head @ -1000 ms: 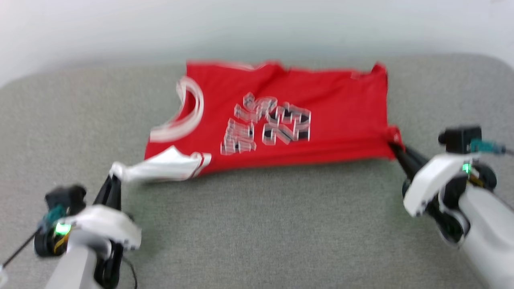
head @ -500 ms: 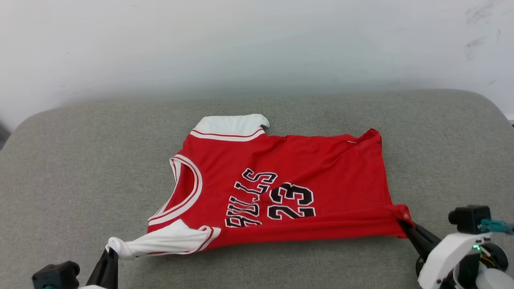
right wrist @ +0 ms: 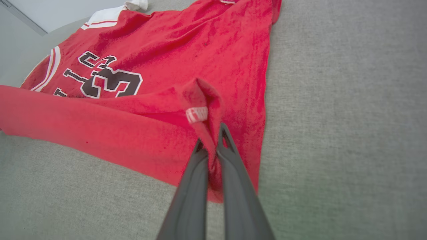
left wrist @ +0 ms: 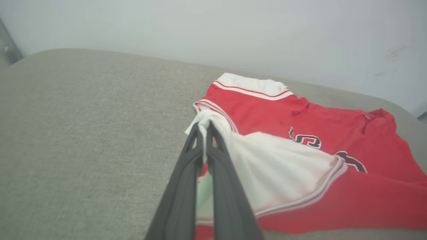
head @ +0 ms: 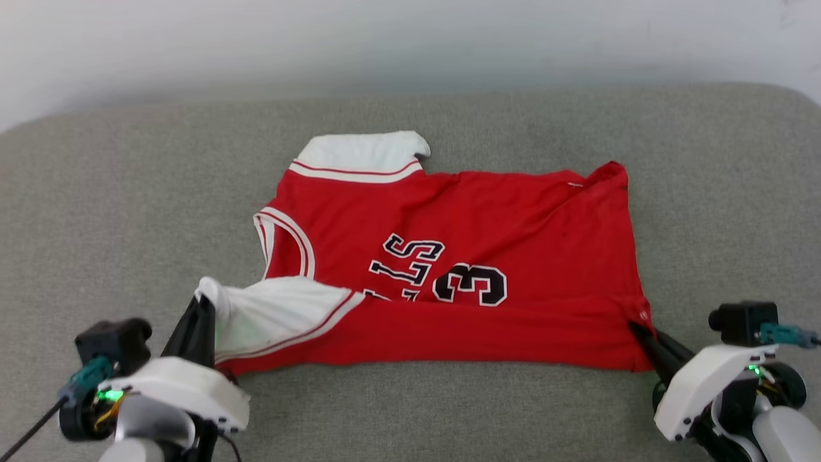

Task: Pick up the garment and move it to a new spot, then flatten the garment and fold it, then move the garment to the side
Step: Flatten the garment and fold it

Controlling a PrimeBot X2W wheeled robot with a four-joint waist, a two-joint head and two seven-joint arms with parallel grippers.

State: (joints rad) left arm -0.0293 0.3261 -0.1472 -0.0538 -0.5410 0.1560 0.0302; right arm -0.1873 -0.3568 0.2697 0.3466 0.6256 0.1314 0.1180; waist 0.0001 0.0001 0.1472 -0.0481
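Presently, item: garment (head: 513, 218); red jersey, white sleeves, striped trim, black white-edged lettering.
place: on the grey cushion (head: 96, 212), about mid-width; neckline toward the robot's left, hem toward its right; far sleeve (head: 359, 151) flat at the rear edge.
lay: near long edge doubled over toward the rear as a plain red band (head: 487, 337); the band covers the lower part of the lettering; an "S" and a "3" stay legible.
left gripper (left wrist: 202, 128): fingers pinched together on the tip of the near sleeve (left wrist: 277, 166); sleeve lifted and drawn in over the neckline side of the chest; grip is on the garment.
right gripper (right wrist: 210, 141): fingers closed on the near hem corner, just below a small white tag (right wrist: 196, 115); corner seemingly raised off the cushion, though the cloth hides the gap beneath it.
backdrop: pale wall (head: 385, 38) behind the cushion.
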